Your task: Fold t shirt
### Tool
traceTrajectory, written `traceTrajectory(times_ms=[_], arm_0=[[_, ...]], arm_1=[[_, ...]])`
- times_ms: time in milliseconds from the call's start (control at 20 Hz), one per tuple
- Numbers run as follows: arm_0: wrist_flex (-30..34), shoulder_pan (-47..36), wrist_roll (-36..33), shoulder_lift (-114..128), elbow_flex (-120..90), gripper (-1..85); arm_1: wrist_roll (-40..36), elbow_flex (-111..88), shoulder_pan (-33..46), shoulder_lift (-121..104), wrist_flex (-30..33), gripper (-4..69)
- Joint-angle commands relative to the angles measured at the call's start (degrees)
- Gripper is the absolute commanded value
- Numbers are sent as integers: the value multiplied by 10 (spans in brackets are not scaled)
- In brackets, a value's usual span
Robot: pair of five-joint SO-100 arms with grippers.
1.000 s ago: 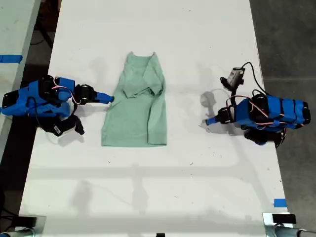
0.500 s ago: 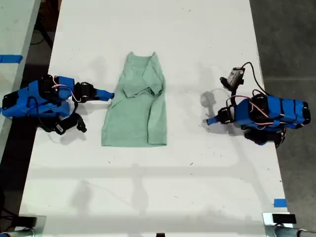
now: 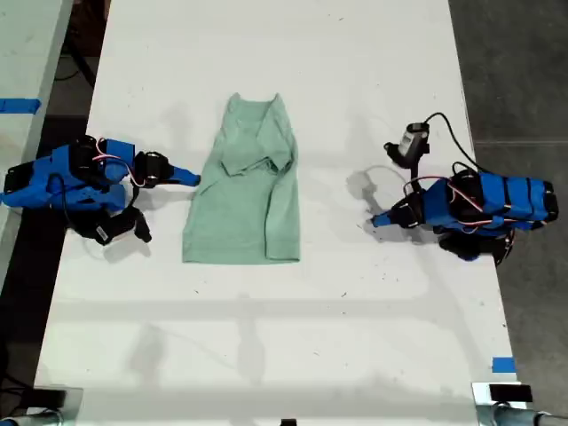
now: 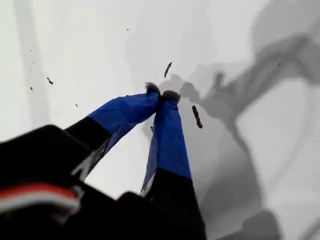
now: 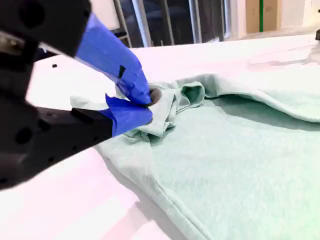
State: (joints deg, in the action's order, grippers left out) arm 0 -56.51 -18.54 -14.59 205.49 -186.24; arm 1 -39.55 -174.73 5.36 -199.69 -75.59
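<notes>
1. My second gripper (image 3: 192,177), at the exterior view's left, is lying low on the white table (image 3: 355,319); its jaws are pinching a bunched fold at the edge of the t shirt (image 3: 244,195).
2. The t shirt is spreading flat ahead of those jaws, sleeves folded inward.
3. My first gripper (image 4: 161,94), at the exterior view's right, is resting with its jaws closed together on nothing, the shirt well beyond its tips.

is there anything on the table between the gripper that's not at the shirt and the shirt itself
Nothing visible. My first gripper, shut on nothing over bare table at the exterior view's right, has only white tabletop between it and the t shirt. My second gripper already pinches the shirt's far edge.
</notes>
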Motion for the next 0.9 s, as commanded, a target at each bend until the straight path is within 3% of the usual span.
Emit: traceTrajectory(times_ms=[0,850], arm_0=[[-4,-18,0,4,-22,-3],[-14,6,43,4,-22,-3]], arm_1=[[-23,-36,-4,-7,-2,15],[-23,-36,-4,-8,-2,15]])
